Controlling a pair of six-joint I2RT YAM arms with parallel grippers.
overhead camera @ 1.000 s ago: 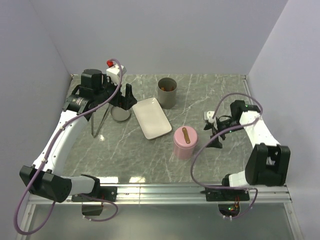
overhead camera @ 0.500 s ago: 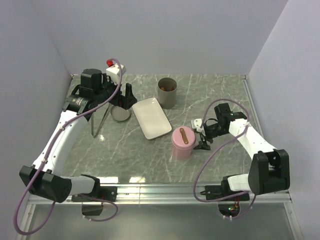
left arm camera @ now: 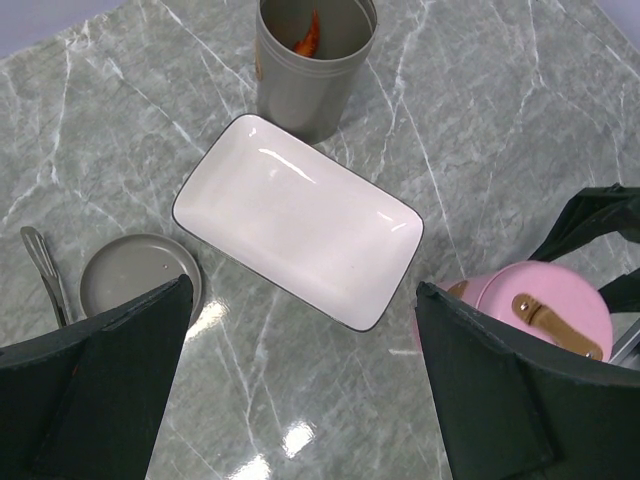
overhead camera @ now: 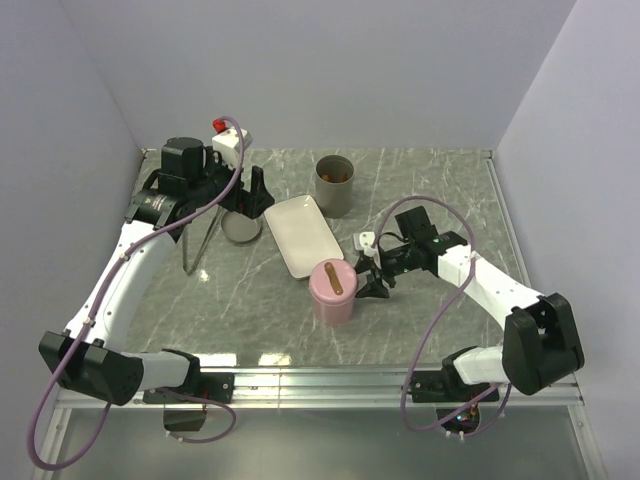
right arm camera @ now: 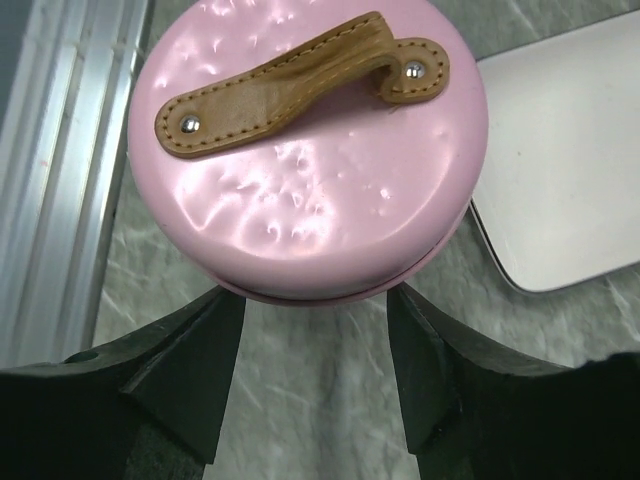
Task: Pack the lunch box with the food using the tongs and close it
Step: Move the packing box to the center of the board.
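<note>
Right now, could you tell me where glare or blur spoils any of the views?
Right wrist: speckled highlights on the pink lid, own fingers dark and soft. Left wrist: bright streaks on the white tray. Top view: glare patches on the table's front edge, at left; otherwise sharp.

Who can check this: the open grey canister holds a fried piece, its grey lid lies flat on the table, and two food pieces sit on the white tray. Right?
Not quite. The left wrist view shows the white tray bare, with no food on it. The rest stands: the open grey canister holds a fried piece, and its grey lid lies flat on the table.
</note>
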